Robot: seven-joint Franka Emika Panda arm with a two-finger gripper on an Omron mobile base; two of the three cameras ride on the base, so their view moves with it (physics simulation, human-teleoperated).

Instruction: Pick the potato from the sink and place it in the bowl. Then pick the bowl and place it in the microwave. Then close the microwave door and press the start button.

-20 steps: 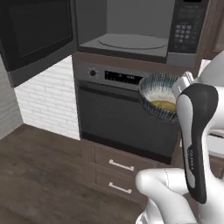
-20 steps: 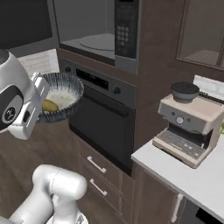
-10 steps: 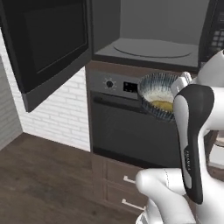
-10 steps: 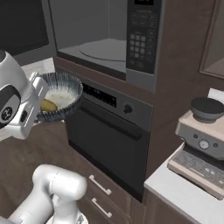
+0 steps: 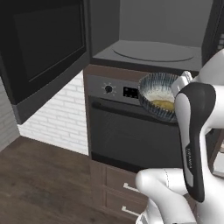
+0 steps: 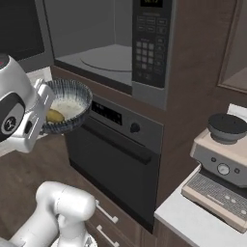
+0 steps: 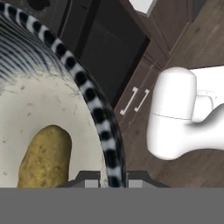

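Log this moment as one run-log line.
tool: shut on streaky blue-grey bowl rim | yellow-tan potato: in bowl | bowl: tilted, before oven | dark microwave: open, turntable bare

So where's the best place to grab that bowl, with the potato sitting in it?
Probably the rim, one finger inside the wall and one outside, as the gripper has the bowl now. The wall is thin and stands up, the body too wide to span. Coming from the side away from the microwave leaves the potato clear.

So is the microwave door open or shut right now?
Open. The microwave door is swung out to the left, and you can see right into the microwave cavity with its round turntable.
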